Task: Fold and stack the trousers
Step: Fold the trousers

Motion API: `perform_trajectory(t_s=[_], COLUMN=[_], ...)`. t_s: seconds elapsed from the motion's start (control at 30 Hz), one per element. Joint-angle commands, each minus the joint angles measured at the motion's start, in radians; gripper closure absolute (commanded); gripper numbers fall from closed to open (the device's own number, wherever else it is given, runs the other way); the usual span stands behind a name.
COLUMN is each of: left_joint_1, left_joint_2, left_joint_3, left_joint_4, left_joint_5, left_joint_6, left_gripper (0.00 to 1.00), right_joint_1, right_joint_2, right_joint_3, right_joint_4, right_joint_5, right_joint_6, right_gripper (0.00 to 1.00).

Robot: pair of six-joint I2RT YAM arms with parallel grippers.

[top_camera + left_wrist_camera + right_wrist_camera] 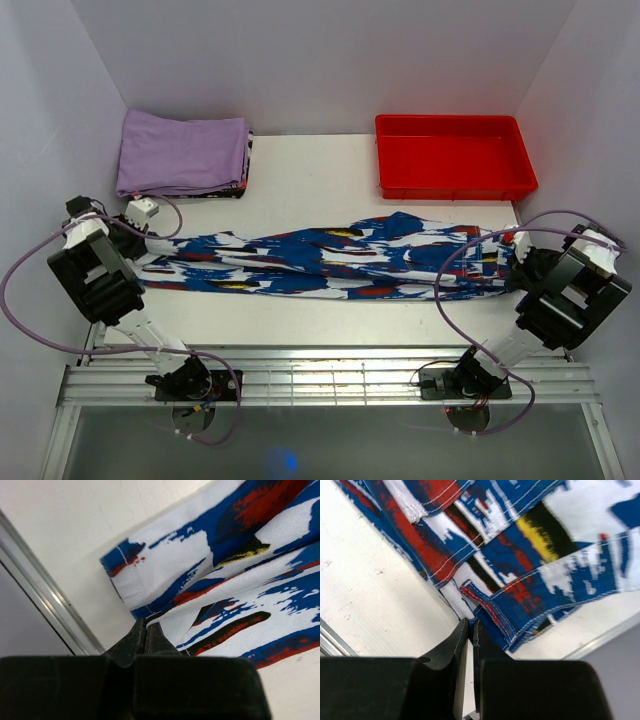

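The trousers [330, 255], printed in blue, white, red and black, lie stretched out flat across the middle of the table, left to right. My left gripper [148, 243] is at their left end. In the left wrist view its jaws [146, 626] are pressed together on the edge of the trousers [235, 580]. My right gripper [508, 252] is at their right end. In the right wrist view its jaws [470, 624] are nearly closed, pinching a stitched edge of the trousers [530, 555] just above the table.
A folded lilac-purple cloth [183, 152] lies at the back left, with a strip of printed fabric [243, 178] showing under its right edge. A red bin [453, 156] stands at the back right. A metal rail [330, 375] runs along the near table edge. White walls enclose the sides.
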Motion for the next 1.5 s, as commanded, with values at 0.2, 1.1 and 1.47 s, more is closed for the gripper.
perform_trajectory(t_s=[0.2,1.1,1.47], left_joint_1=[0.040,0.325,0.296], left_joint_2=[-0.242,-0.294,-0.314], left_joint_3=[-0.003,-0.151,-0.049], left_joint_4=[-0.059,-0.464,-0.664], left_joint_5=[0.032,0.138,0.333], left_joint_6=[0.082,0.480,0.379], left_gripper=[1.00,0.29,0.02], right_joint_1=[-0.017,-0.014,0.000], right_joint_2=[0.021,0.015,-0.066], right_joint_3=[0.161,0.103,0.203], right_joint_4=[0.011,0.075,-0.096], right_joint_5=[-0.035,-0.006,-0.098], right_joint_6=[0.036,0.049,0.007], right_gripper=[0.92,0.92,0.25])
